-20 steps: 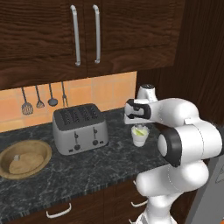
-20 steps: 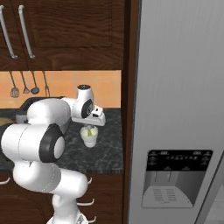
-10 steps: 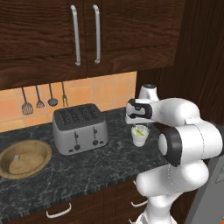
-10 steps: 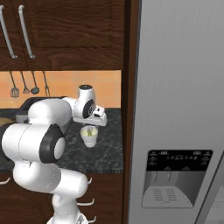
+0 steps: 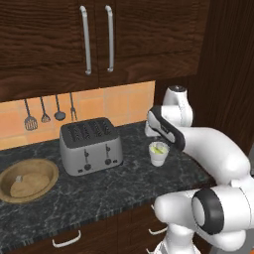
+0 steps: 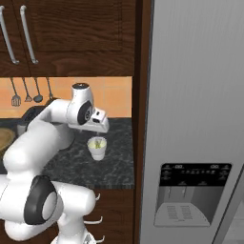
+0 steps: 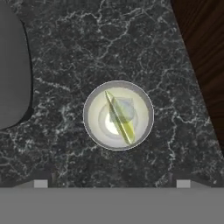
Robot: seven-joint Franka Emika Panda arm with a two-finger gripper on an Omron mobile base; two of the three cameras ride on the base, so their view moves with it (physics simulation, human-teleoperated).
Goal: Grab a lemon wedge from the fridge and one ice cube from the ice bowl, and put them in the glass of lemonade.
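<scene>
The fridge (image 6: 195,119), a tall grey steel unit with a black dispenser panel (image 6: 190,193) low on its door, takes up the right side of the right base view, beside a dark wood panel. Dark wood wall cabinets (image 5: 94,39) with two long metal handles hang above an orange tiled backsplash where four utensils (image 5: 49,111) dangle in a row. Below runs a black speckled stone counter (image 5: 124,183). A silver four-slot toaster (image 5: 91,145) stands near the middle of the counter in the left base view. To its left, apart from it, sits the ice bowl (image 5: 27,179), wide, shallow and tan, with one small pale lump resting inside. To the right of the toaster, near the counter's right end, stands the glass of lemonade (image 5: 158,153), a small whitish cup of pale yellow-green liquid. The white arm bends over it, and the gripper (image 6: 100,121) hangs just above the cup, its fingers spread wide and released, grasping nothing. Seen from the hand camera straight down, the cup's round rim sits in the middle, and inside it the lemon wedge (image 7: 121,119) lies as a thin yellow-green sliver slanting across the liquid, with the ice cube (image 7: 123,108), pale and translucent, touching it at the centre.
</scene>
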